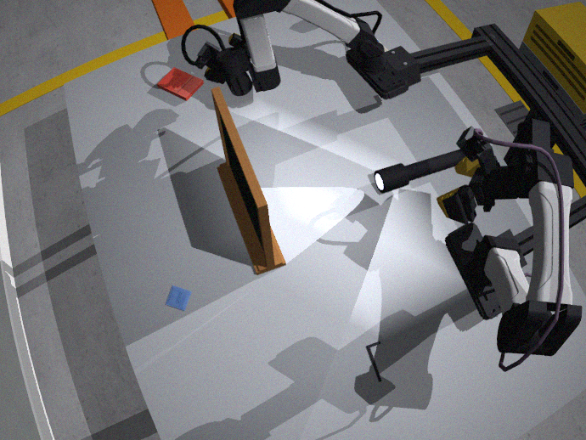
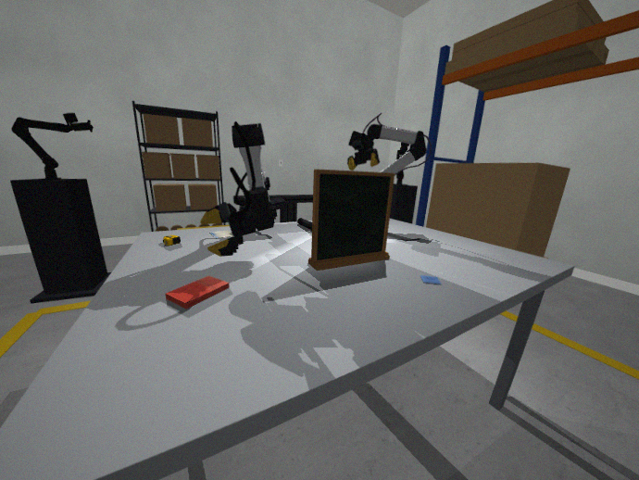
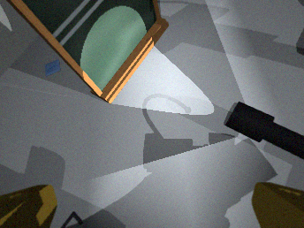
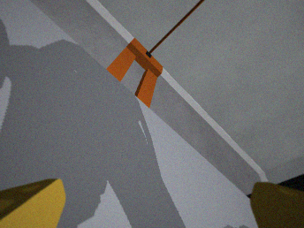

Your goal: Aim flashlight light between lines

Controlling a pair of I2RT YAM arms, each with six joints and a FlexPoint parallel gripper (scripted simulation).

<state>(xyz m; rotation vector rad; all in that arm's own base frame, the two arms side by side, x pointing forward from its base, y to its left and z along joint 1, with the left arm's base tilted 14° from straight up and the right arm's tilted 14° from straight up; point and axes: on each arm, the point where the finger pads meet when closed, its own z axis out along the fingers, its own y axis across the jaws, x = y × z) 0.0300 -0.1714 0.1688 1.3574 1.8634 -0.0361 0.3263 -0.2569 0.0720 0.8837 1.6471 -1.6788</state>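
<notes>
The flashlight point(image 1: 392, 178) point(image 2: 304, 223) point(image 3: 253, 122) lies right of centre in the overhead frame, aimed at the standing board point(image 1: 240, 156) point(image 2: 352, 214) point(image 3: 131, 67). In the left wrist view, its light patch point(image 3: 112, 41) stops just short of the two lines point(image 3: 71, 19), upper left. The left gripper point(image 1: 458, 183) point(image 2: 363, 159) point(image 3: 154, 192) and right gripper point(image 1: 220, 56) point(image 2: 218, 233) point(image 4: 157, 189) both have fingers apart, holding nothing. The step seems fine aiming; next, probably, grasp the flashlight and draw it slightly back.
</notes>
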